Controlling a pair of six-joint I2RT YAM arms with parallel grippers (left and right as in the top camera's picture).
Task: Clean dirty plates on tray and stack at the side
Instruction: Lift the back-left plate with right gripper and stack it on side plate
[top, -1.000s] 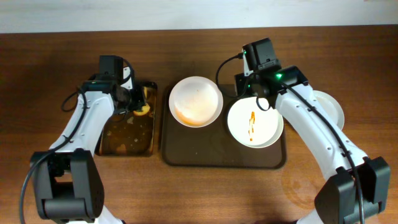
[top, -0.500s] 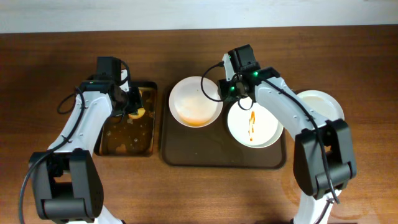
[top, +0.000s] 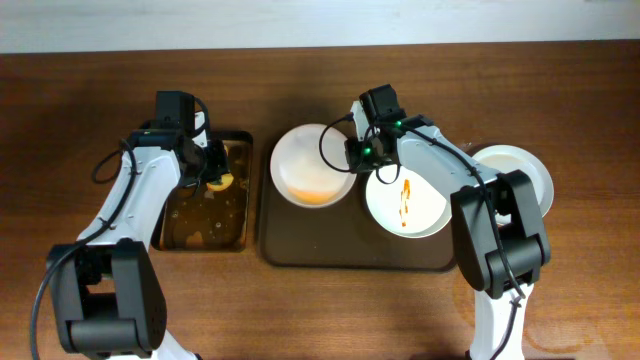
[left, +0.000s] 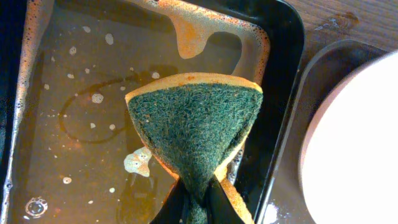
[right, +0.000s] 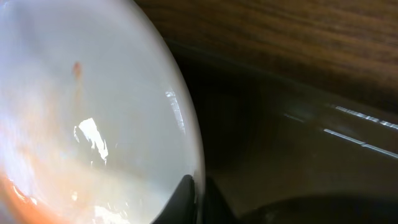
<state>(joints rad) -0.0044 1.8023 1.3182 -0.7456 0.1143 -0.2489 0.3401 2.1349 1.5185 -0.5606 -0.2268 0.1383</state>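
The right gripper (right: 198, 194) pinches the rim of the sauce-smeared plate (right: 81, 124) on the brown tray (top: 330, 240), beside a streaked plate (top: 408, 200), a third plate (top: 525, 170) lying off the tray to the right, while the left gripper (left: 198, 202) clamps a green-faced sponge (left: 196, 124) above the soapy black tray (left: 283, 37).

Sponge (left: 196, 134): rough green fibrous scouring face over yellow foam. Plate (right: 74, 106): smooth, glossy white glaze. Table (top: 330, 310): matt brown wood grain.

This is looking like a robotics lab: two white-and-black jointed robot arms (top: 135, 205) are standing at a dark-brown wooden surface (top: 330, 310), with a pale wall (top: 300, 20) behind.
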